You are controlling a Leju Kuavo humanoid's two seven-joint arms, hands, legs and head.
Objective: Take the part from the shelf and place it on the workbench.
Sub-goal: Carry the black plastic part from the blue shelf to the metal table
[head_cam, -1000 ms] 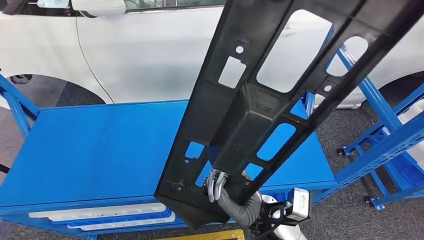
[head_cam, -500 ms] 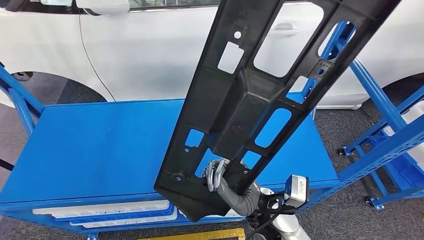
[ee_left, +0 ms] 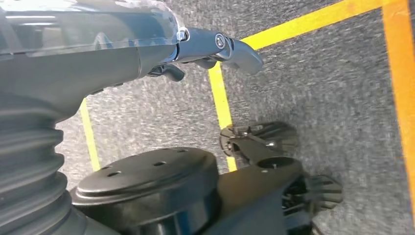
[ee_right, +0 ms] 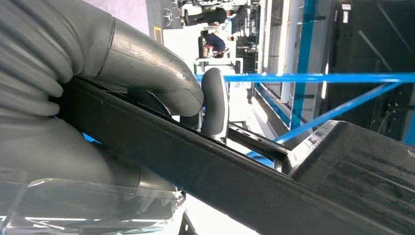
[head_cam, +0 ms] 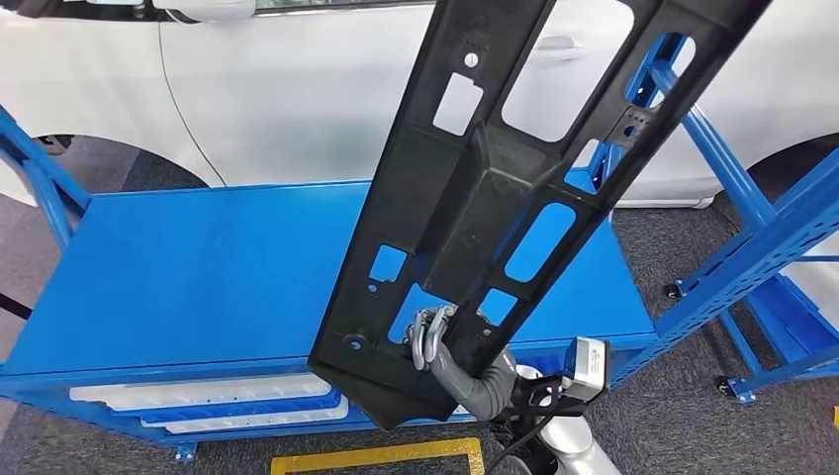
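Part (head_cam: 495,208), a long black plastic panel pierced with cut-outs, rises up and away from the right hand (head_cam: 427,336), tilted steeply so that its long axis runs from the hand at its near, low end to a far end that leaves the head view at the top. It hangs in the air over the workbench (head_cam: 198,277) and, as far as the head view shows, touches nothing but the hand. The workbench is a flat blue top lying just ahead of and below the hand, with most of its bare surface off to the hand's left; a white car stands beyond it, and a blue shelf frame (head_cam: 762,247) stands to the hand's right.

The right hand has its fingers hooked through an opening near the panel's lower end, and in the right wrist view the thumb (ee_right: 147,63) and a finger (ee_right: 215,103) clamp the panel's edge between them. The left hand (ee_left: 215,46) hangs low over grey carpet with yellow floor lines, holding nothing, fingers apart.

Judging from this, the setting-down falls to the right hand alone: the panel must tip forward and leftward until its long axis lies flat along the bench.
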